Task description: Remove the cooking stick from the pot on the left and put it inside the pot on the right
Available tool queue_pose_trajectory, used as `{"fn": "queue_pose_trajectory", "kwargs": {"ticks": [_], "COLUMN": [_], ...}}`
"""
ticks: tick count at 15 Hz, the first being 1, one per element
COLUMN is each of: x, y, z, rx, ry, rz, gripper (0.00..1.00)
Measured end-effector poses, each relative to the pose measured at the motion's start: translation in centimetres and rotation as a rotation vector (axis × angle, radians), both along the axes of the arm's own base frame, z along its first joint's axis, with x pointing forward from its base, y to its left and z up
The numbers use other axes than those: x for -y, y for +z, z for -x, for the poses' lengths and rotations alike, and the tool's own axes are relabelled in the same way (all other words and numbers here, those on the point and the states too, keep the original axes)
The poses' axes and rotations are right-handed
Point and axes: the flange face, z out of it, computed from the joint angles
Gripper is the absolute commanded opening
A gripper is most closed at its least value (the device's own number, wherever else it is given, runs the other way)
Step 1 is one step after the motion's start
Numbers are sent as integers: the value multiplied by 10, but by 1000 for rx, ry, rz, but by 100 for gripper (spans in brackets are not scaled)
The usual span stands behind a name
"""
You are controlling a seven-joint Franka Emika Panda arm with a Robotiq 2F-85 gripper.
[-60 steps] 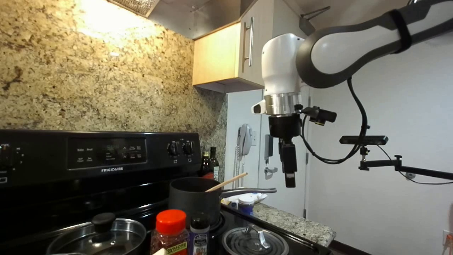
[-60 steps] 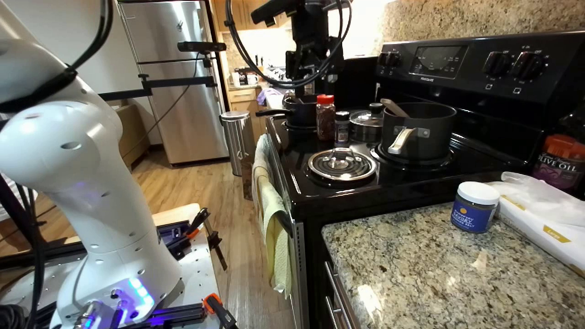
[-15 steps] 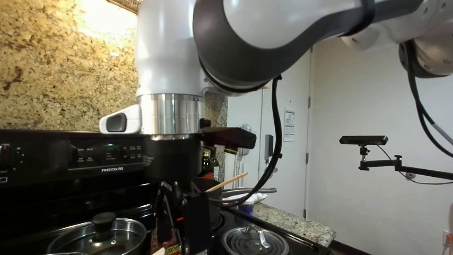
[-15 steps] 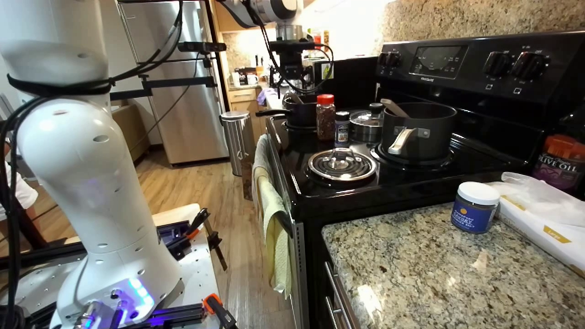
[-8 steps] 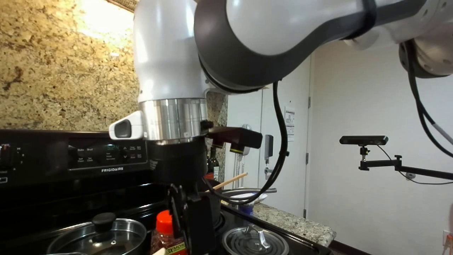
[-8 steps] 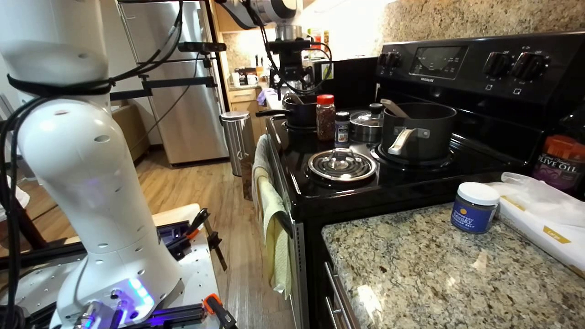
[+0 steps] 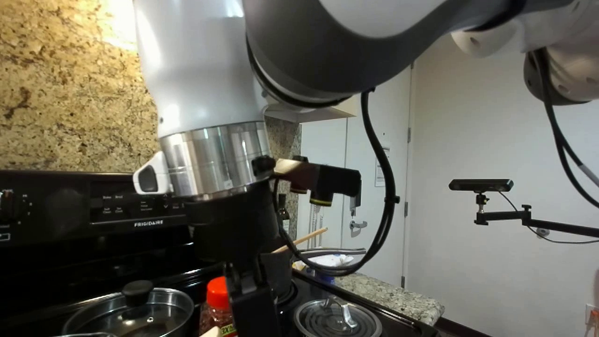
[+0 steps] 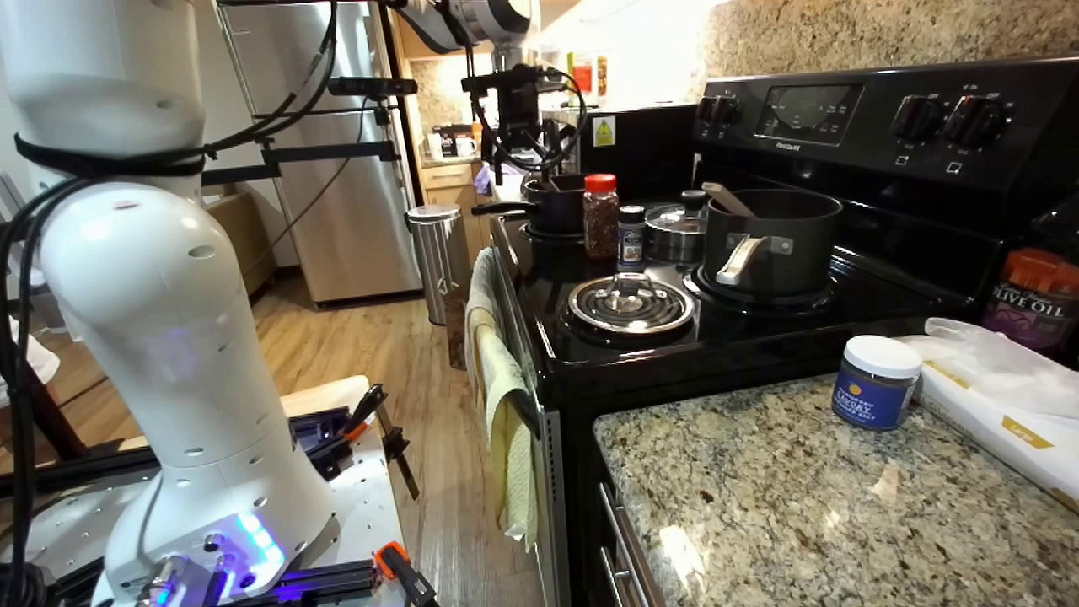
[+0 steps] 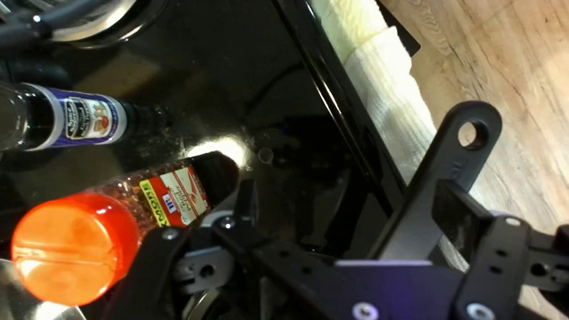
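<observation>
Two wooden sticks, one per pot. Cooking stick (image 8: 548, 182) leans in the left pot (image 8: 558, 214); other stick (image 7: 303, 239) leans in the right pot (image 8: 780, 253). Neither has moved over half a second. What has: your gripper (image 9: 349, 200). It tilts further off vertical, and in an exterior view it has shifted leftward, baring more of a yellow label (image 8: 604, 131). You have it spread wide, fingers (image 9: 460, 211) well apart. The left pot's handle (image 9: 444, 166) shows between them, partly overlapped by one; contact, cannot tell. Edges: in the wrist view you have the red-capped jar (image 9: 111, 226) just beside the opposite finger, with the purple-labelled bottle (image 9: 80, 118) past it. A lidded pan (image 8: 674, 244) stands behind these, toward the control panel (image 8: 809, 114). Room: a broad band of black stovetop (image 9: 249, 58) runs between jar and front edge (image 9: 340, 115). Beyond that edge you have a hanging towel (image 9: 391, 89), then wood floor (image 9: 502, 58).
</observation>
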Motion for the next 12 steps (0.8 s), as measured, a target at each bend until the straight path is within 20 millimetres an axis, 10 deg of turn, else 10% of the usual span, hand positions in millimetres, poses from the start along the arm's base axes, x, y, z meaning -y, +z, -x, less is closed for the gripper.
{"fn": "queue_pose_trajectory", "kwargs": {"ticks": [9, 10, 12], "x": [-16, -16, -18], "y": [-16, -17, -18], "z": [-45, -49, -54], "rx": [51, 48, 38], "ry": [-13, -17, -23], "rz": [42, 43, 48], "gripper": [100, 75, 68]}}
